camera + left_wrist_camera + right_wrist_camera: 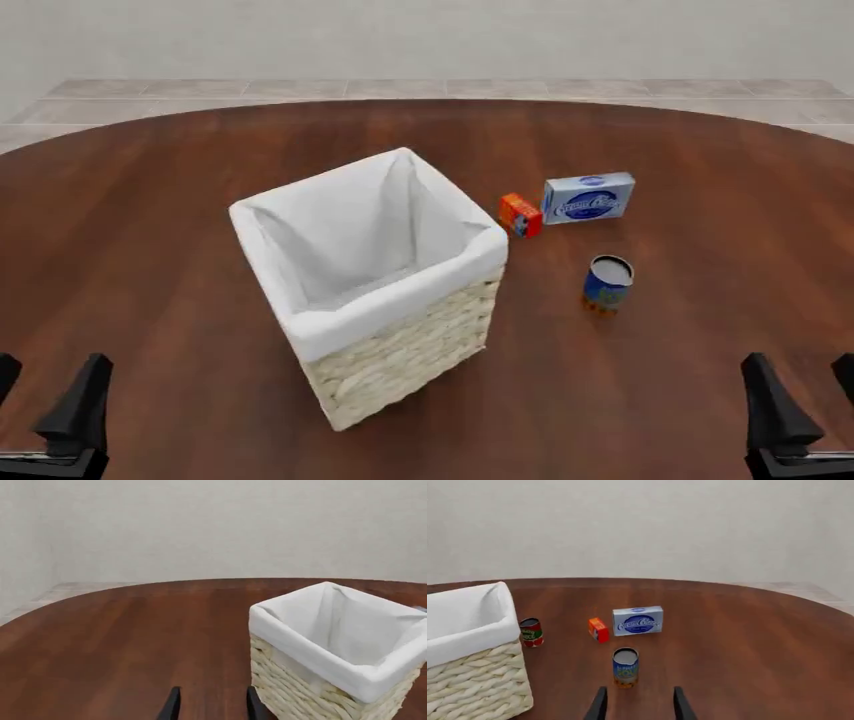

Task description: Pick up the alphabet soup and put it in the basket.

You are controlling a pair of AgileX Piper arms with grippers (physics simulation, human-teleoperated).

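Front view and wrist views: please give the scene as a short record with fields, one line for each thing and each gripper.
alphabet soup: upright on the table, right of the basket, untouched
basket: upright, nothing visible inside
blue-and-white box: behind the soup
orange-red box: beside the blue-and-white box
red can: behind the basket, seen only in right wrist view
left gripper: open, holding nothing
right gripper: open, facing the soup
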